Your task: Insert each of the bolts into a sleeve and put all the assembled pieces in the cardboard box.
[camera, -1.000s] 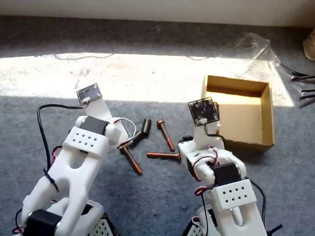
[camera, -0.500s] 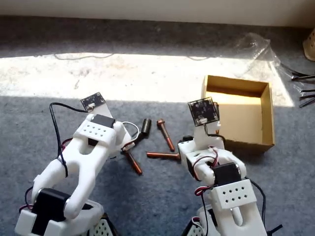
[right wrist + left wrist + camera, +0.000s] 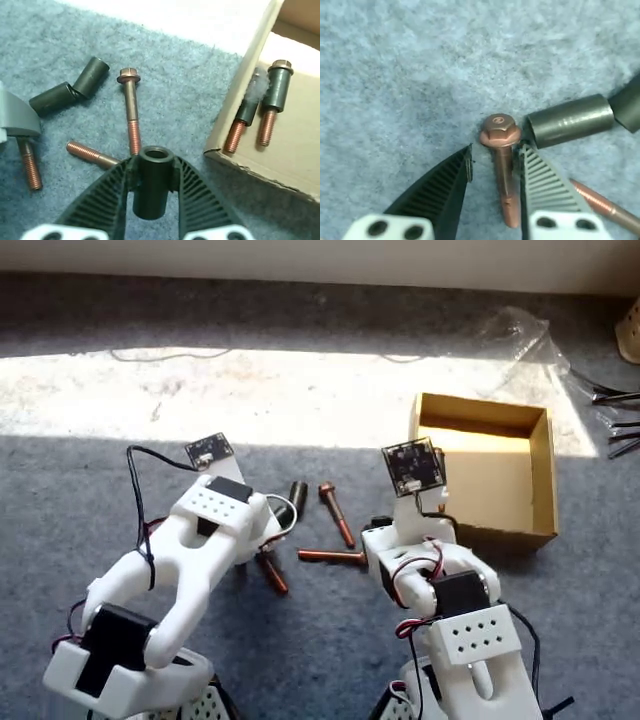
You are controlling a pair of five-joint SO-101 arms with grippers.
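Copper bolts lie on the grey carpet: one bolt [image 3: 501,150] sits between the fingers of my open left gripper [image 3: 496,152], head away from the wrist. A black sleeve [image 3: 568,120] lies beside that head. My right gripper [image 3: 154,167] is shut on an upright black sleeve [image 3: 152,185], held well above the carpet near two more bolts [image 3: 131,107] [image 3: 92,154]. The cardboard box [image 3: 538,480] stands to the right with two assembled pieces [image 3: 272,100] [image 3: 244,120] inside. In the high view the left arm [image 3: 215,530] covers its gripper.
Two loose black sleeves [image 3: 92,75] [image 3: 52,98] lie touching each other by the left gripper. Clear plastic wrap [image 3: 520,335] and dark rods [image 3: 615,395] lie at the far right, beyond the box. A sunlit strip crosses the carpet behind the parts.
The left arm has swung right and come down over the leftmost bolt, its camera board shifting toward the sleeve. The right arm and its sleeve have kept still.
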